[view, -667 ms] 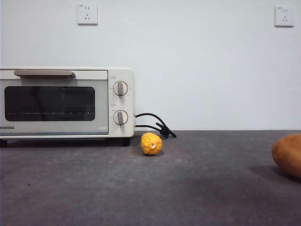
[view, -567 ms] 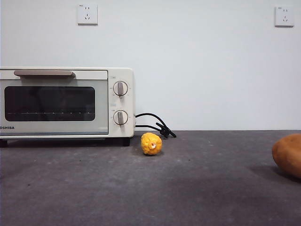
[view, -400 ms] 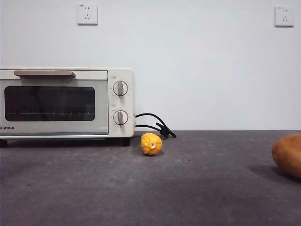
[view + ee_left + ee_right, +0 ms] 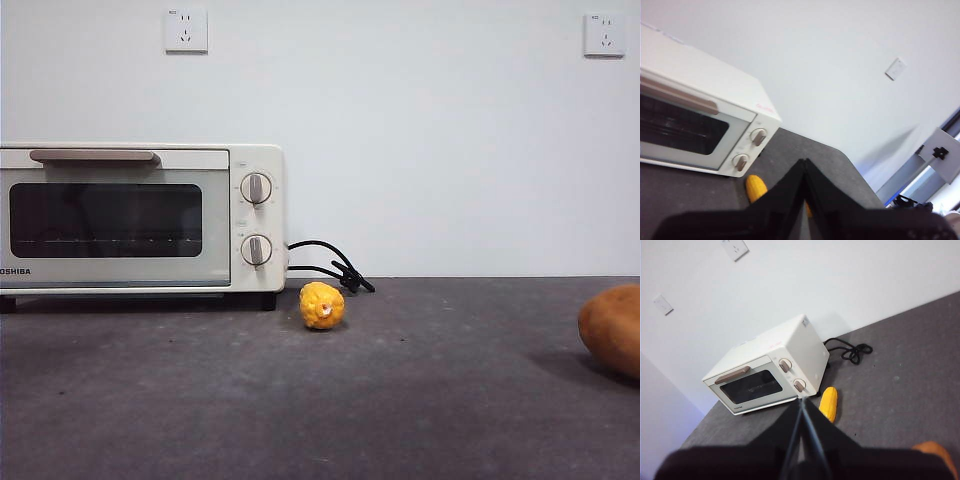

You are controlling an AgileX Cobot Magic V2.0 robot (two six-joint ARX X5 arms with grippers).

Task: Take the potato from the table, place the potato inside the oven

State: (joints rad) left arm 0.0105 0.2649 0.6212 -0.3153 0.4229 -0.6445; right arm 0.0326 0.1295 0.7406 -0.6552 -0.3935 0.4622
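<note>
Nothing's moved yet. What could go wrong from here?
1. The oven door is shut, so the potato cannot go in until something opens it.
2. The potato lies at the far edge of the front view, cut off there and in the right wrist view, so a grasp may land off-centre.
3. The yellow corn lies just in front of the oven and might be grabbed instead or get bumped.

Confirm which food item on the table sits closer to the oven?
The yellow corn, just off the oven's knob-side corner. The potato lies far across the table.
</note>
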